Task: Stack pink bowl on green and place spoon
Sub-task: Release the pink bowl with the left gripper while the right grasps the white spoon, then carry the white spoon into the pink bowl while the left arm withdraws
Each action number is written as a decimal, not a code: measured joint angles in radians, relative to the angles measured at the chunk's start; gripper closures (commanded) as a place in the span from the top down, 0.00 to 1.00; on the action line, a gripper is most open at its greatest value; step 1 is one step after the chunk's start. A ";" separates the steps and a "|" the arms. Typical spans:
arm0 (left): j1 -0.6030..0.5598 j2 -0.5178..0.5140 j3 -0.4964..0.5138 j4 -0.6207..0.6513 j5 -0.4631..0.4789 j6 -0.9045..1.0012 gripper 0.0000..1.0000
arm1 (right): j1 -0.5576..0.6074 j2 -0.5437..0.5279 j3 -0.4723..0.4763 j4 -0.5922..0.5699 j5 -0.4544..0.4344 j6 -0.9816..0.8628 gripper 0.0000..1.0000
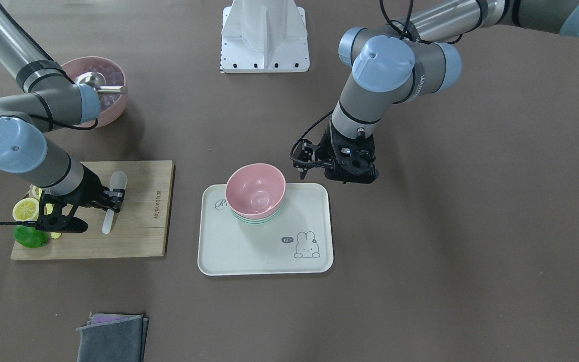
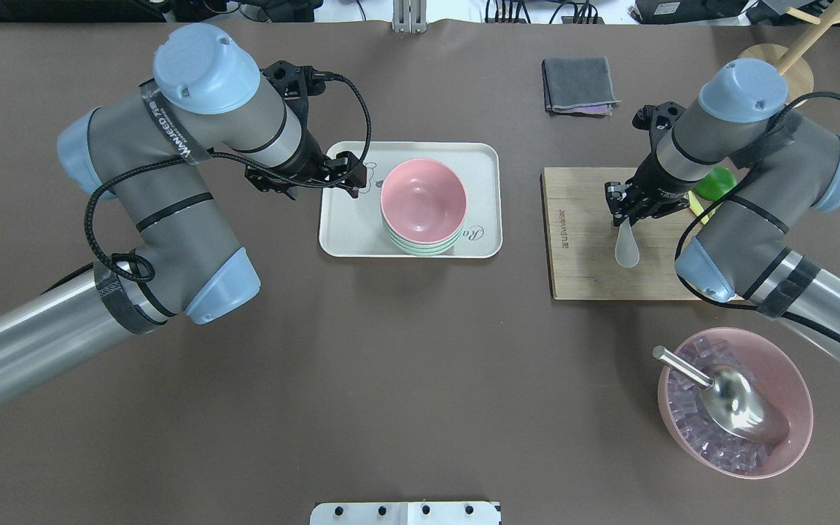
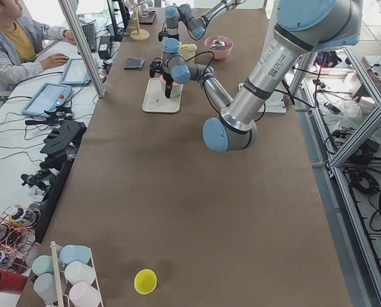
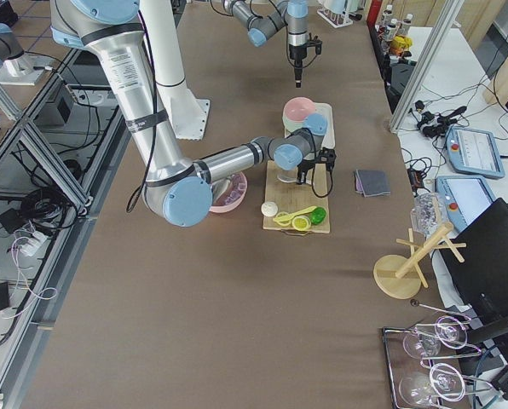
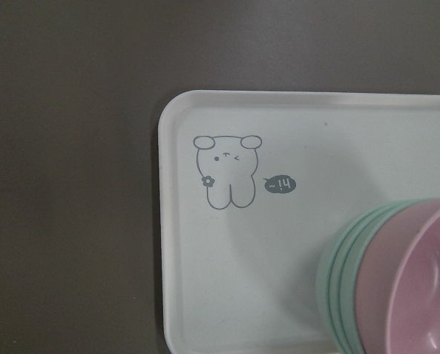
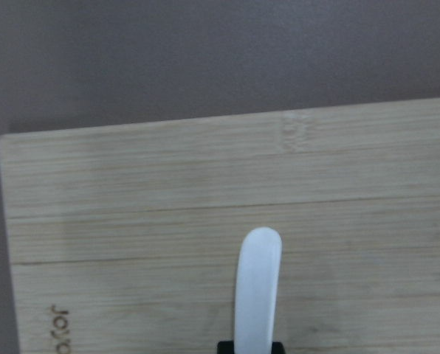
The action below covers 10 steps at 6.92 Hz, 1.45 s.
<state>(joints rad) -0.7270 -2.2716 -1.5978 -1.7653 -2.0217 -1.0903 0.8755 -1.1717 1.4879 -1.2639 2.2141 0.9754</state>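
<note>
The pink bowl [image 1: 255,191] sits nested on the green bowl stack [image 1: 257,219] on the white tray [image 1: 249,256]. It shows the same way in the overhead view [image 2: 422,200]. My left gripper [image 2: 343,175] hovers open and empty over the tray's rabbit-print end, beside the bowls. Its wrist view shows the tray [image 5: 227,280] and the green rims [image 5: 332,284] under the pink bowl [image 5: 427,287]. The white spoon [image 2: 625,248] lies on the wooden cutting board [image 2: 588,270]. My right gripper [image 2: 624,211] is shut on the spoon [image 6: 258,287] low over the board.
Lemon slices [image 1: 25,208] and a lime [image 1: 30,236] sit on the board's outer end beside my right gripper. A large pink bowl of ice cubes with a metal scoop [image 2: 733,401] stands near the robot's right side. A folded grey cloth [image 2: 579,85] lies at the far edge.
</note>
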 measured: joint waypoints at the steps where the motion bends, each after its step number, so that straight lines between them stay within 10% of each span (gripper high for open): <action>1: -0.025 0.022 -0.022 0.000 -0.031 0.021 0.98 | 0.003 0.021 0.031 -0.012 0.012 0.034 0.00; 7: -0.272 0.383 -0.210 -0.002 -0.246 0.448 0.98 | -0.133 0.422 -0.027 -0.088 -0.171 0.612 0.00; 8: -0.275 0.387 -0.211 -0.002 -0.247 0.453 0.98 | -0.146 0.435 -0.033 -0.086 -0.195 0.639 0.99; 10: -0.276 0.389 -0.211 -0.002 -0.247 0.454 0.98 | -0.177 0.428 -0.015 -0.084 -0.243 0.657 1.00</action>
<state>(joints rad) -1.0030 -1.8829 -1.8085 -1.7671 -2.2687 -0.6362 0.6982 -0.7440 1.4733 -1.3478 1.9710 1.6327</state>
